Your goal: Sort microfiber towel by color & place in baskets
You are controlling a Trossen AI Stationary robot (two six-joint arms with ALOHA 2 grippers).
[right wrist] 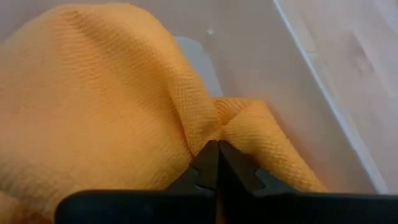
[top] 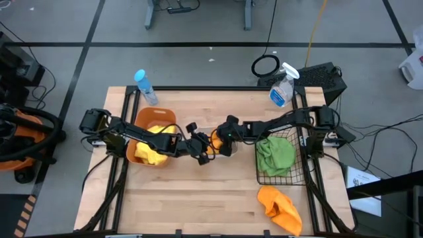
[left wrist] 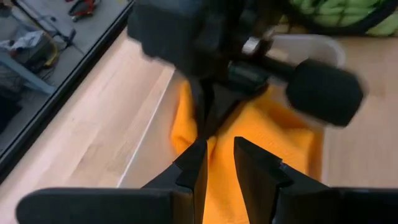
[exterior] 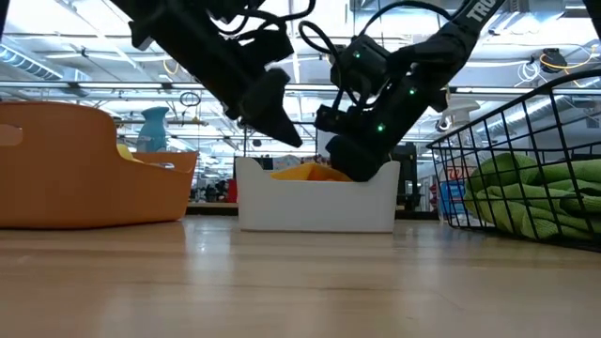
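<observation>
An orange microfiber towel [right wrist: 93, 93] lies bunched inside the white tub [exterior: 315, 207] at the table's middle. My right gripper [right wrist: 216, 144] reaches down into that tub and is shut on the towel. My left gripper [left wrist: 216, 163] hangs just above the tub's left end [exterior: 282, 131], its fingers a little apart with nothing between them. A second orange towel [top: 279, 206] lies crumpled on the table near the front right. Green towels [top: 275, 155] fill the black wire basket [top: 294, 175]. Yellow towels [top: 151, 152] sit in the orange-brown tub [top: 147, 119]. My right gripper pinches a raised fold of the orange towel [right wrist: 214, 134] between its two fingertips. It comes slanting down from the table's right side. Creases run to the tips from both sides. The rest of the cloth rests in the white tub.
A clear spray bottle [top: 283, 86] stands at the far right and a blue-capped bottle [top: 145, 86] at the far left. The two arms meet over the white tub. Bare wood stretches along the near edge, left of the loose orange towel.
</observation>
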